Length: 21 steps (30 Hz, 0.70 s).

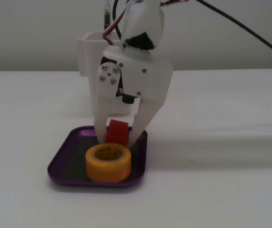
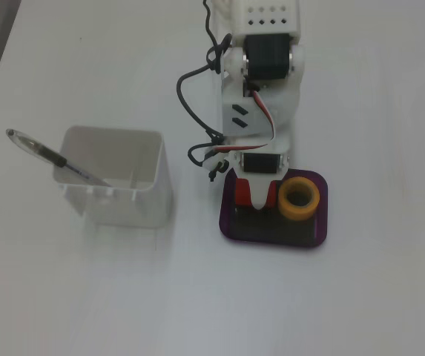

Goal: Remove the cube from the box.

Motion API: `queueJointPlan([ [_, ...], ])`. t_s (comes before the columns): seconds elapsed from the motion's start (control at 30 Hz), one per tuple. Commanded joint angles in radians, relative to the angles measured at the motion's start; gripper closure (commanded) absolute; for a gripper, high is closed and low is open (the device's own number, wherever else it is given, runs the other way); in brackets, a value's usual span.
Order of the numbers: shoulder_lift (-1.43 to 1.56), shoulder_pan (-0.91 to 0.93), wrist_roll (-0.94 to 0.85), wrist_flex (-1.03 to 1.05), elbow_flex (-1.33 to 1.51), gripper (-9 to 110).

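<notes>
The red cube [image 1: 117,131] is inside the purple box [image 1: 58,167], at its far side, just behind a yellow tape roll [image 1: 108,163]. My white gripper [image 1: 117,140] comes down from above with one finger on each side of the cube, pressed against its sides. The cube's bottom is hidden by the roll, so I cannot tell if it is lifted. In the other fixed view, a gripper [image 2: 260,207] finger covers the middle of the cube; red shows on both sides of the finger in the box [image 2: 271,242], beside the roll [image 2: 299,199].
A tall white container [image 2: 116,178] with a pen [image 2: 49,154] leaning in it stands on the white table to the left of the box; it also shows behind the arm [image 1: 86,52]. Black and red cables run along the arm [image 2: 197,111].
</notes>
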Motion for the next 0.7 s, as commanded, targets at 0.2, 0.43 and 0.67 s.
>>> queueJointPlan([
  [0.2,0.218,-0.015,-0.003,0.236,-0.259,102],
  [0.43,0.442,-0.017,0.006,0.506,-0.334,102],
  [0.67,0.603,-0.014,0.000,0.612,-0.083,102],
])
